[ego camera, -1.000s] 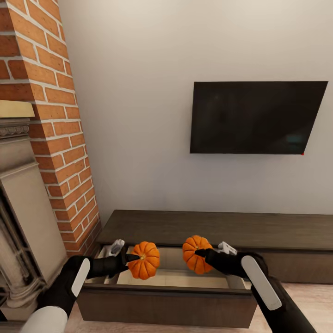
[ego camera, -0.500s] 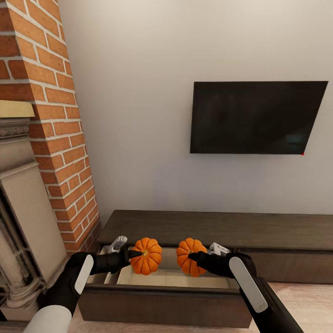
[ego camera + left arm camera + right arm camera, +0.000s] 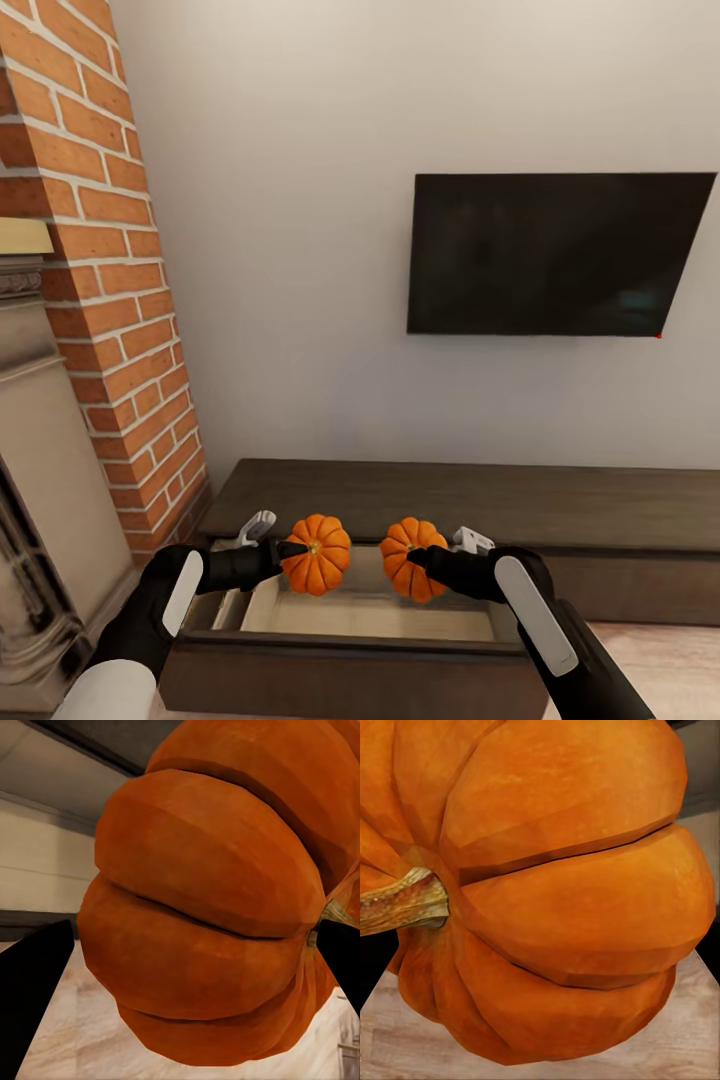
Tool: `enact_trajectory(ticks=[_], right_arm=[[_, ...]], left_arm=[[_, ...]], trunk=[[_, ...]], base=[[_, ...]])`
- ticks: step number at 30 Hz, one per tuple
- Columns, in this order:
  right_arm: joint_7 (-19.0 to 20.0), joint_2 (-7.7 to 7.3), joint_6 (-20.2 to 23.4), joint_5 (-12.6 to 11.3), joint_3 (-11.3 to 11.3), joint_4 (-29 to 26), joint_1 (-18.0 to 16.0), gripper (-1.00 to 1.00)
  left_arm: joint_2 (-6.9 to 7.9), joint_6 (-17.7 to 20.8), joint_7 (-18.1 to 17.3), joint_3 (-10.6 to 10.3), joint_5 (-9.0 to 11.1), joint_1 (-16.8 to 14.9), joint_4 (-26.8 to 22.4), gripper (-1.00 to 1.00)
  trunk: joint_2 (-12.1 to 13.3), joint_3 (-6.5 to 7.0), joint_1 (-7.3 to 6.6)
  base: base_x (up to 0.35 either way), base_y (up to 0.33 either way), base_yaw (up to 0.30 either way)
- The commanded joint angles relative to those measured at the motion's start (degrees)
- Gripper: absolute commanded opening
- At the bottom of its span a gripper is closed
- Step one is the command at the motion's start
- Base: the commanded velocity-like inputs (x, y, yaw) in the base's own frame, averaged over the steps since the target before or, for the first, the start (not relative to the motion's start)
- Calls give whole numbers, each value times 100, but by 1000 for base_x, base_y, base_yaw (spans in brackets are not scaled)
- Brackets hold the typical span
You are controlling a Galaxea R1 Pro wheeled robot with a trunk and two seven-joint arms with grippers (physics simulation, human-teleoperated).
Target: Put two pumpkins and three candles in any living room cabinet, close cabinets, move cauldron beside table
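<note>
**Two pumpkins held over the open cabinet drawer**

Pale wall (image 3: 300, 200) and a dark screen (image 3: 555, 255) form the backdrop behind a long low cabinet (image 3: 450, 495). The left gripper (image 3: 292, 552) is closed on the left pumpkin (image 3: 318, 555), which is held in the air above the pulled-out drawer (image 3: 360, 615) of the cabinet. In the left wrist view the dark fingers (image 3: 30, 997) are seen at either side of that pumpkin (image 3: 217, 915), the stem end lying against one of them. The right gripper (image 3: 425, 560) is clamped on the right pumpkin (image 3: 408, 558), also held above the drawer. In the right wrist view this pumpkin (image 3: 562, 892) is seen close up with its stem (image 3: 401, 900) pointing sideways and the light wood of the room's floor (image 3: 660, 1050) beneath it. The two pumpkins are held near each other, with a small gap between them, both over the middle of the drawer opening. The drawer front (image 3: 350, 680) is seen nearest the robot. A brick column (image 3: 110, 280) stands just beside the left end of the cabinet, and a stone fireplace surround (image 3: 40, 500) is seen further left of it.
</note>
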Motion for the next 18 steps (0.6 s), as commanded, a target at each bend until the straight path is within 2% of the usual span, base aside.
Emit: enact_trajectory(ticks=[1,7,14,18], right_arm=[[-64,-6,2,-52,12,-6,-6,-100],[-64,-6,3,-52,12,3,-5,-100],[-64,-6,3,-61,12,12,-7,-100],[-71,-6,3,-61,12,17,-7,-100]], left_arm=[[-5,30,-36,23,-16,-5,-2,-100],[-8,36,-36,23,-15,-5,-2,-100],[-4,39,-41,20,4,-5,56,-100],[-3,39,-44,24,19,-5,59,-100]], trunk=[[-3,-6,1],[-3,-6,1],[-3,-6,1],[-3,-6,1]], base=[[148,-115,0],[142,-130,0],[224,-20,0],[68,-1,0]])
